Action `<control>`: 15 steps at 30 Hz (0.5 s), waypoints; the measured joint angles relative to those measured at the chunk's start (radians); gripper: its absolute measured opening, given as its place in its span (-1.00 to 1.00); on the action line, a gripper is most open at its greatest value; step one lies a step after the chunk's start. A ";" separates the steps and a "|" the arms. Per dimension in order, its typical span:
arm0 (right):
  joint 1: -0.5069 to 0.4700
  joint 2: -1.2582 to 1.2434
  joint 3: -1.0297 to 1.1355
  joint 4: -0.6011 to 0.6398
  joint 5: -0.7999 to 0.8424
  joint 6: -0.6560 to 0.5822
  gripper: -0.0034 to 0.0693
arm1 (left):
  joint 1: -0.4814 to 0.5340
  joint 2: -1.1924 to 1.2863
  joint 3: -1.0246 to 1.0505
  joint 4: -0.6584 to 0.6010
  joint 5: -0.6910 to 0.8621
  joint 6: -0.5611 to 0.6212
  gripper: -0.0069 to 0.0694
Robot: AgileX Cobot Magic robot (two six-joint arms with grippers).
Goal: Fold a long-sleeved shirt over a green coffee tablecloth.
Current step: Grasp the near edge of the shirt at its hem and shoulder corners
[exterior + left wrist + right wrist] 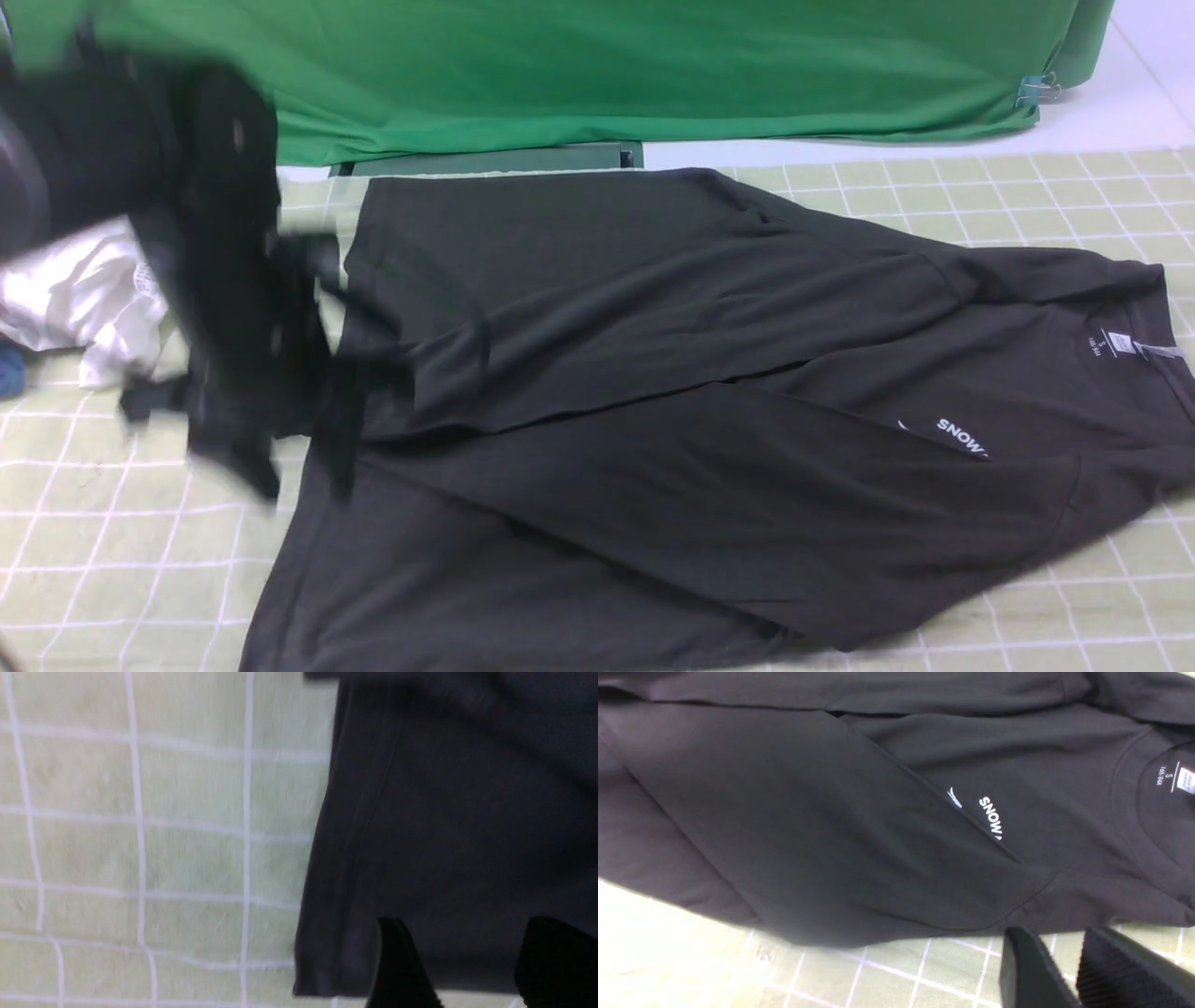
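- Shirt (653, 373) lies flat on the gridded tablecloth (1027, 187), sleeves laid across its body, collar toward the robot's right.
- Left end effector (472, 924): wide, empty, over the hem.
- Right end effector (1057, 938): narrow gap, empty, just beside the shirt's edge.
- Judgement: pinch all hem layers squarely and keep the edge taut when folding.

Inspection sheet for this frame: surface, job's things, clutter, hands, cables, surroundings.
Surface: green coffee tablecloth, gridded, lies flat.
Job's things: long-sleeved shirt spread on it, sleeves folded across the body, print partly covered.
Clutter: white garment crumpled at the robot's left.
Hands: left hand open above the shirt's edge; right hand open beside the shirt; both empty.
Cables: nothing seen.
Surroundings: plain green fabric behind, clip at its right corner.
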 joint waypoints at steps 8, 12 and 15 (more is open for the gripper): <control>0.000 0.000 0.000 0.000 0.000 -0.001 -0.42 | 0.000 -0.008 0.188 0.022 0.001 0.098 -0.06; 0.000 0.000 0.000 0.000 0.000 -0.002 -0.41 | 0.000 -0.008 0.223 0.007 -0.049 0.098 -0.13; 0.000 0.000 0.000 0.000 0.000 -0.001 -0.40 | 0.000 -0.008 0.246 -0.017 -0.120 0.101 -0.19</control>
